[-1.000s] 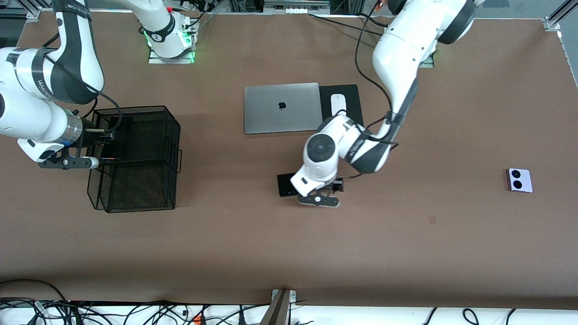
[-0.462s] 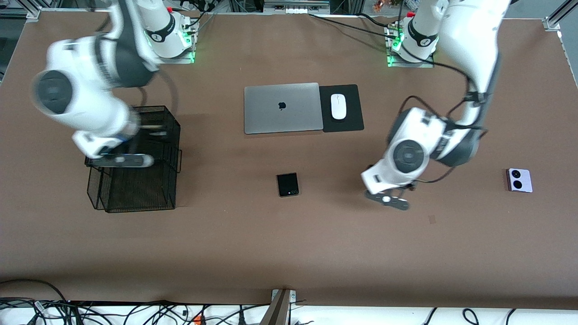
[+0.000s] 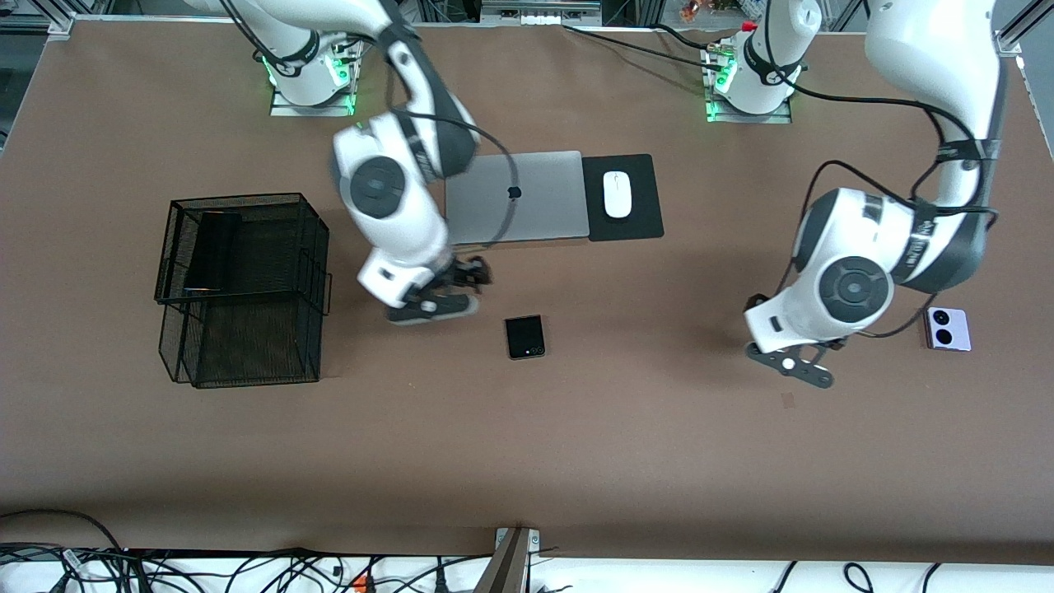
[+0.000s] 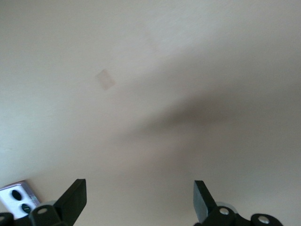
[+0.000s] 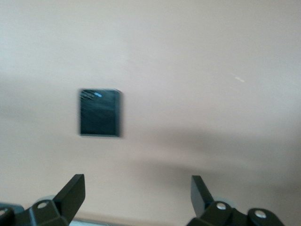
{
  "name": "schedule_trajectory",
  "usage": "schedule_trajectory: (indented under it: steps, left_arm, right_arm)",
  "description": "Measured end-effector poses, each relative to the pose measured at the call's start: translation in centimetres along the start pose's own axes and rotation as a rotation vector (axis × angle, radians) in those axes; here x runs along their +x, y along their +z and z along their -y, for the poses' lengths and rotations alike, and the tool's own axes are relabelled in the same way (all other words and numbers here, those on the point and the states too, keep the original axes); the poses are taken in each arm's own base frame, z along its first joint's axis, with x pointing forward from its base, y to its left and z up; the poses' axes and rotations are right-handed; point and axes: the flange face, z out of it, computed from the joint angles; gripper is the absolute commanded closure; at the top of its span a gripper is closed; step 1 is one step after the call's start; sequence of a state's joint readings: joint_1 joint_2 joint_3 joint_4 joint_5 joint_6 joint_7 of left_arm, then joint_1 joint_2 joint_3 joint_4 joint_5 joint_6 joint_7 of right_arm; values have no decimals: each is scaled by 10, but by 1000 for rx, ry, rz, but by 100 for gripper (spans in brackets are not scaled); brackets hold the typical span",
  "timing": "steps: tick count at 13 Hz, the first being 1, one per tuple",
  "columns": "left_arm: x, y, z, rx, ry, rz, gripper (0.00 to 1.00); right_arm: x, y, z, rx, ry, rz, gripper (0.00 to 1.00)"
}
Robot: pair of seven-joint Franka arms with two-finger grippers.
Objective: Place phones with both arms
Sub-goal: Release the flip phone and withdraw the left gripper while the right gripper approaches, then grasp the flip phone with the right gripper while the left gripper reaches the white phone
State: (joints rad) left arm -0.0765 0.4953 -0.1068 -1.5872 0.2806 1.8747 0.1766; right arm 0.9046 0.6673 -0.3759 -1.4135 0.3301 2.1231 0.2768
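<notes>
The brown worktop (image 3: pixel 576 461) carries three phones. The long black slab phone (image 3: pixel 206 251) lies inside the black wire basket (image 3: pixel 317 280), in its upper tray, at the right arm's end of the worktop. The black flip phone (image 3: pixel 524 337) lies flat on bare worktop, closed, with its two lenses at its 5 o'clock corner in the front view; open surface surrounds it on every edge. The lilac-white flip phone (image 3: pixel 948 329) lies flat toward the left arm's end, its two round black lenses up, and clear of the worktop edge.

The right tool (image 3: pixel 445 288) hangs over bare worktop at about 10 o'clock from the black flip phone, between the basket and that phone. Its jaws stand released and hold nothing. The right wrist view shows the black flip phone (image 5: pixel 99 113) ahead of the spread fingers (image 5: pixel 73 190), not between them.

The left tool (image 3: pixel 811 356) hangs over bare worktop at about 8 o'clock from the lilac-white flip phone, near it but apart. Its jaws stand released and hold nothing. The left wrist view shows one corner of the lilac-white flip phone (image 4: pixel 16 200) just outside one finger (image 4: pixel 75 197).

The silver laptop (image 3: pixel 535 198), closed, lies beside a black mouse pad (image 3: pixel 642 214) carrying a white computer mouse (image 3: pixel 617 193). All three lie farther from the front camera than the black flip phone. The worktop nearer to the front camera is bare.
</notes>
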Motion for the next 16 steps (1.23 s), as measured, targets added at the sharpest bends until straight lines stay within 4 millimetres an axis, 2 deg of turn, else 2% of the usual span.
schedule_trajectory:
  steps: [2, 5, 6, 8, 10, 13, 16]
  left_arm:
    - [-19, 0, 45, 19, 32, 6, 0]
    - [-59, 6, 124, 5, 34, -1, 0]
    - [-79, 13, 160, 0, 23, -14, 0]
    - [-101, 24, 200, 8, -28, -51, 0]
    - [-131, 45, 243, 5, -94, -71, 0]
    - [-161, 78, 284, -7, -175, -97, 0]
    - [-175, 110, 302, -76, -252, -127, 0]
  right_arm:
    - [13, 34, 33, 29, -17, -9, 1]
    - [18, 78, 44, 23, -28, -18, 1]
    - [17, 97, 49, 23, -36, -36, 1]
    - [14, 112, 57, 35, -46, -59, 1]
    - [11, 124, 59, 33, -51, -60, 1]
    - [9, 136, 60, 27, -55, -62, 1]
    - [8, 145, 61, 28, -58, -84, 1]
